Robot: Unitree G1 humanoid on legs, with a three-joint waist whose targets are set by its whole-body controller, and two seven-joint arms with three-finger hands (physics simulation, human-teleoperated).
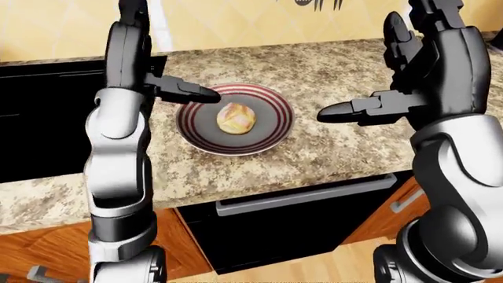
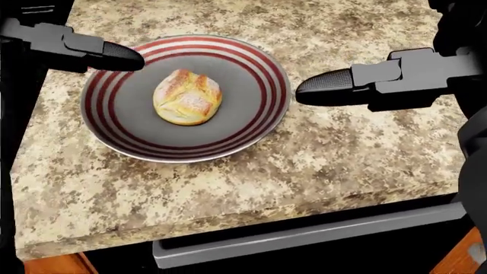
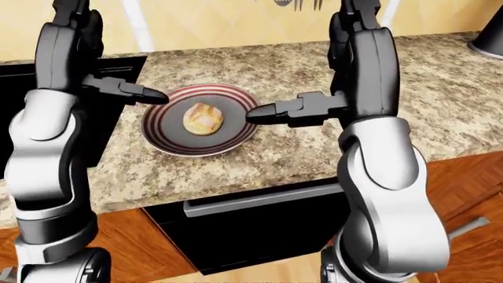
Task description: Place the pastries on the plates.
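Note:
A golden round pastry (image 2: 188, 97) lies near the middle of a grey plate with red rings (image 2: 251, 123) on the speckled stone counter (image 2: 342, 160). My left hand (image 2: 114, 55) hovers over the plate's upper left rim, open, one dark finger pointing right, clear of the pastry. My right hand (image 2: 327, 87) is open and holds nothing. It hangs just off the plate's right rim, with one finger aimed left at the plate and the others raised, as the left-eye view shows. No other pastry or plate shows.
A black stove top (image 1: 47, 112) adjoins the counter on the left. Under the counter's near edge sits a black appliance with a grey handle (image 2: 304, 240). A yellow wall (image 1: 236, 23) backs the counter, and a dark object (image 3: 487, 35) stands at the right-eye view's top right.

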